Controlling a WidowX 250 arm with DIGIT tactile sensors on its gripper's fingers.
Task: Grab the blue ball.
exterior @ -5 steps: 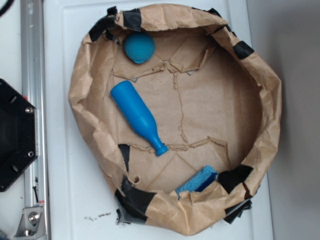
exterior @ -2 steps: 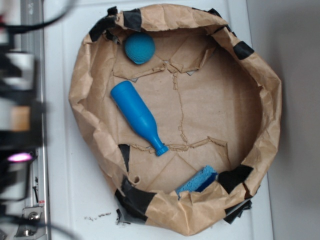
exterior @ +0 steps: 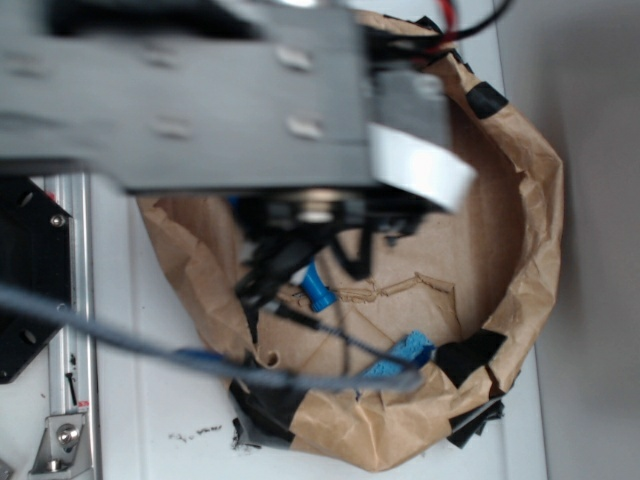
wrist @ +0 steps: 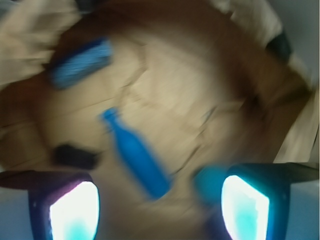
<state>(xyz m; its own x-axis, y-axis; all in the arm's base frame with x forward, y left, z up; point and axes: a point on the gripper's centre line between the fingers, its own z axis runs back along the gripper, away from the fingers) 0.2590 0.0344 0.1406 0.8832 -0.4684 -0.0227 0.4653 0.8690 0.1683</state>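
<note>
**Two blue neighbours could fool the grab**

One arm fills the top of the overhead view and hides the ball there. The wrist view, heavily blurred, shows the two fingers spread wide at the bottom corners with nothing held between them. The blue ball is only a teal smear just beside the right-hand finger, close to the fat end of the bottle, so its exact edge cannot be read.

The chief risk, as I judge it, is closing on the bottle instead: it lies nearer the middle of the open gap than the ball does. A finger landing on the ball rather than beside it could roll it away across the paper basin, perhaps against the crumpled wall. The sponge lies well apart at the far side and seems less of a worry. Centring over the ball before descending looks needed.
</note>
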